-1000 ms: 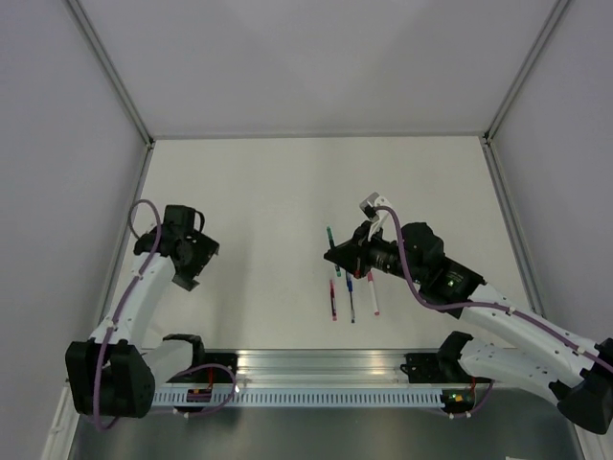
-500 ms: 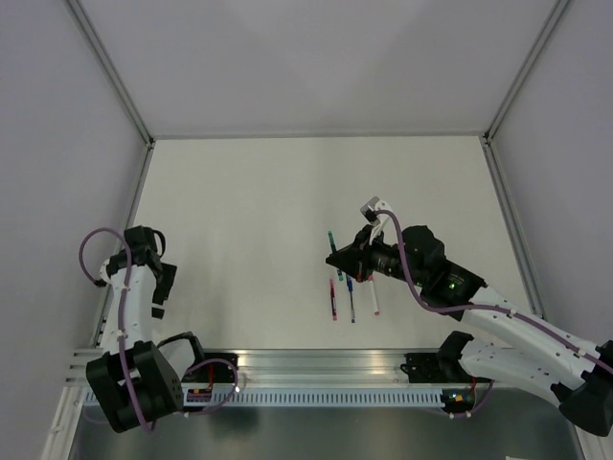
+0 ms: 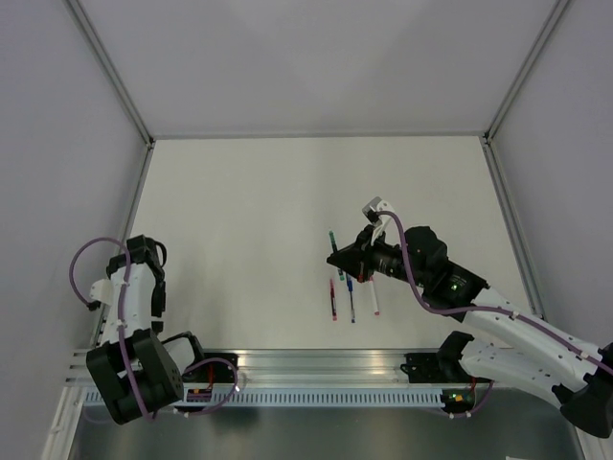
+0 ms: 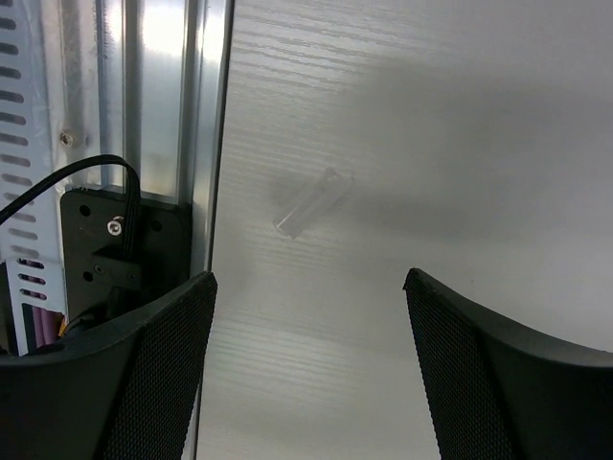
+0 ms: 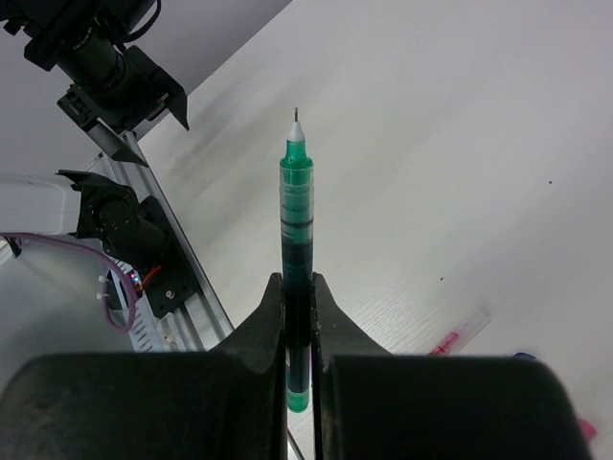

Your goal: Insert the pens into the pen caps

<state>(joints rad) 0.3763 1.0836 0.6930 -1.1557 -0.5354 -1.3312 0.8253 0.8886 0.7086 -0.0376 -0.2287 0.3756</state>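
Clamping the green pen [image 5: 296, 192], the right gripper [image 5: 296, 287] hovers; the left gripper [image 4: 308, 283] gapes wide above a clear cap [image 4: 311, 203].

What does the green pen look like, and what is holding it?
The green pen is slim, with a see-through green plastic barrel, darker bands around its middle, and a white cone tip ending in a tiny metal point. It has no cap on. The right gripper pinches its back part between two black fingers, so the tip pokes out to the side of them. Only those fingers seem to touch it.
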